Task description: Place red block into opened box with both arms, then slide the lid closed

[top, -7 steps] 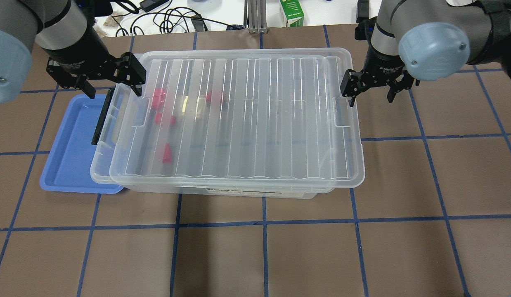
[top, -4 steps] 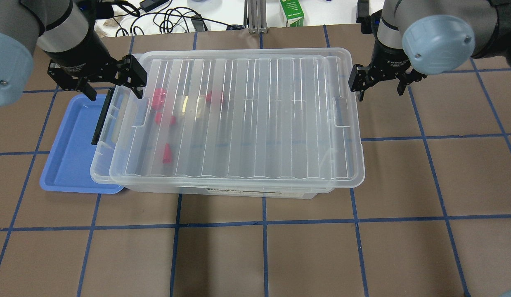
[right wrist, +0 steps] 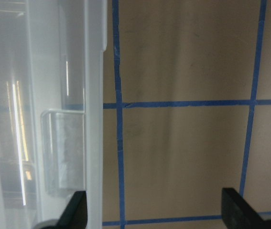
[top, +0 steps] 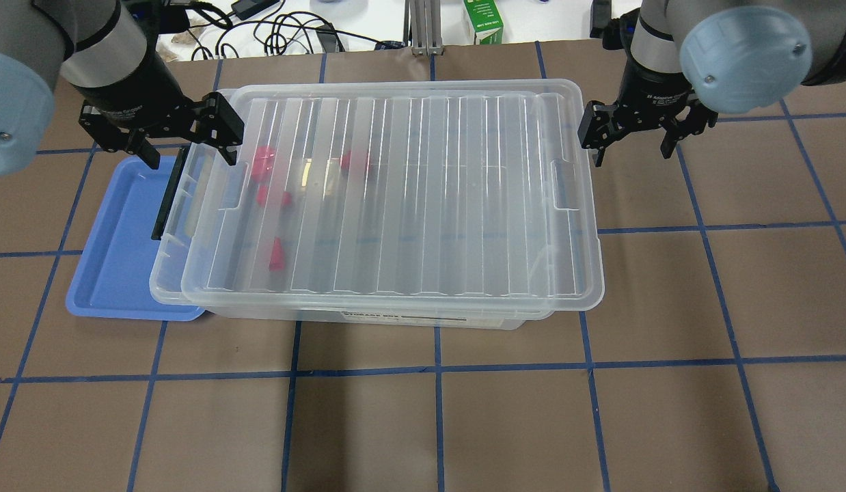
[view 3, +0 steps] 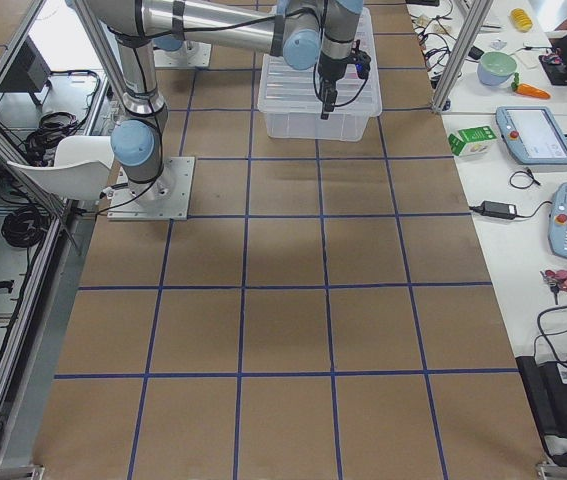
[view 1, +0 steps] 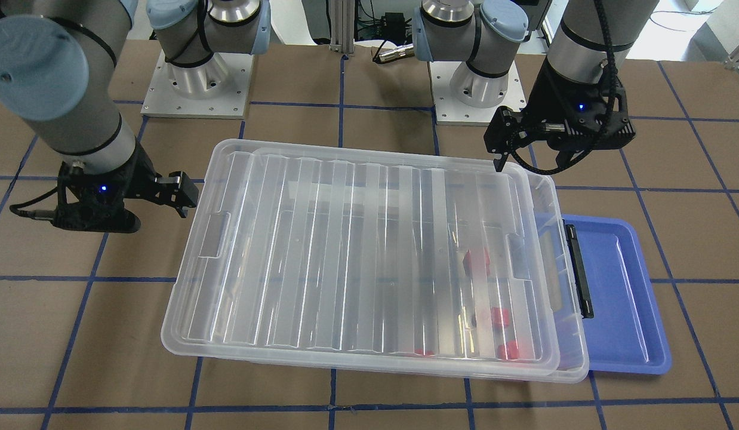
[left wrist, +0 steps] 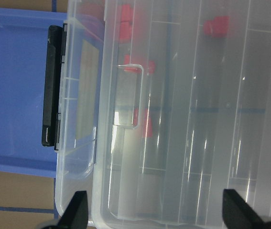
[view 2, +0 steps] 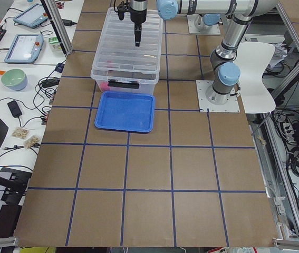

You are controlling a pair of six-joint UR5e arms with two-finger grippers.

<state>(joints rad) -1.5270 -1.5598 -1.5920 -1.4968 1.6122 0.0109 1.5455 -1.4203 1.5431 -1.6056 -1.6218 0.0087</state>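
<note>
Several red blocks lie in the left half of the clear box, blurred through the ribbed lid. The lid covers most of the box but sits offset to the right, so the box's left end with the black latch is uncovered. My left gripper hangs open over the far left corner of lid and box, holding nothing. In the left wrist view, red blocks show beside the lid's handle recess. Open and empty, my right gripper hovers over bare table just off the lid's right end.
A blue tray lies under the box's left end. Cables and a green carton sit beyond the far table edge. Brown table with blue tape lines stretches in front of the box.
My right gripper has risen slightly, staying just off the lid's right end. The left gripper, lid and blocks have barely moved.
</note>
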